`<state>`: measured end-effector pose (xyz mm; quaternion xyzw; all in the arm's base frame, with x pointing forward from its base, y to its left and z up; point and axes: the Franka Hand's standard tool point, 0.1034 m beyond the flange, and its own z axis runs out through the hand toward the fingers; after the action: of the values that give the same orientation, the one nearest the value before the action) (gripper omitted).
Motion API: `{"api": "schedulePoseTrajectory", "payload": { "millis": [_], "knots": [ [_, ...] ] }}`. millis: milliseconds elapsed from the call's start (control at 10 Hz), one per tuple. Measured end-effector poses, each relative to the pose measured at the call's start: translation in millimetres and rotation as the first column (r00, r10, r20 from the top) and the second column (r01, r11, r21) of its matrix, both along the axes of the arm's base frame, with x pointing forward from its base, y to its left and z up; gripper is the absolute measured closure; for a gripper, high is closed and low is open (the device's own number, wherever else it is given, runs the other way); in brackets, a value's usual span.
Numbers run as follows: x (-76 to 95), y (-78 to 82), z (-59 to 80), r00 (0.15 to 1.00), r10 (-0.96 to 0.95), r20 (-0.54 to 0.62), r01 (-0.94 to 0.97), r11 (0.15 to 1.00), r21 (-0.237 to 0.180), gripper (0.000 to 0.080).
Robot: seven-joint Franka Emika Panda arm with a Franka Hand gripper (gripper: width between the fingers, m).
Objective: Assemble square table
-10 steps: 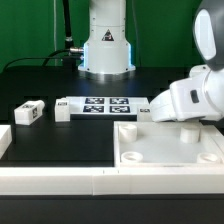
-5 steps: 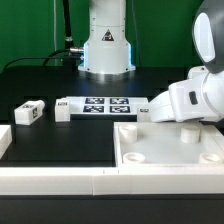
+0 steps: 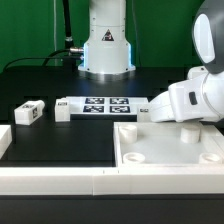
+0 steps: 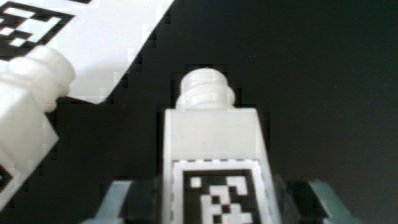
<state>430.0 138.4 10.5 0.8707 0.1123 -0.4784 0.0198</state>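
1. wrist view: the gripper (image 4: 215, 204) is clamped narrow on the gripped leg (image 4: 214, 140); grey fingers (image 4: 125, 203) hug both its flanks, tag face towards the camera
2. that leg is a white plastic block with squared sides; it ends in a rounded, ribbed peg (image 4: 208, 85) pointing away from the jaws over the black table (image 4: 320, 60)
3. exterior view: the arm (image 3: 188, 98) hangs at the tabletop (image 3: 170, 150), hiding the jaws there; the top is a matt white square tray with a raised rim and round corner sockets
4. a loose leg (image 3: 28, 112) lies well apart, past the marker board (image 3: 100, 106), towards the exterior view's left
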Motion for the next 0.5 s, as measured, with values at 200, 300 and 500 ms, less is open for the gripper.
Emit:
{"api": "schedulePoseTrajectory", "payload": {
  "millis": [200, 300, 500],
  "knots": [
    [5.9, -1.8, 14.6, 1.000, -0.012, 0.002, 0.012, 1.000, 0.026, 0.0515],
    [9.4, -4.7, 26.9, 1.000, -0.017, -0.002, 0.017, 0.999, 0.039, 0.0515],
    [18.1, -14.7, 57.6, 1.000, -0.018, -0.014, 0.019, 0.996, 0.083, 0.0515]
  ]
}}
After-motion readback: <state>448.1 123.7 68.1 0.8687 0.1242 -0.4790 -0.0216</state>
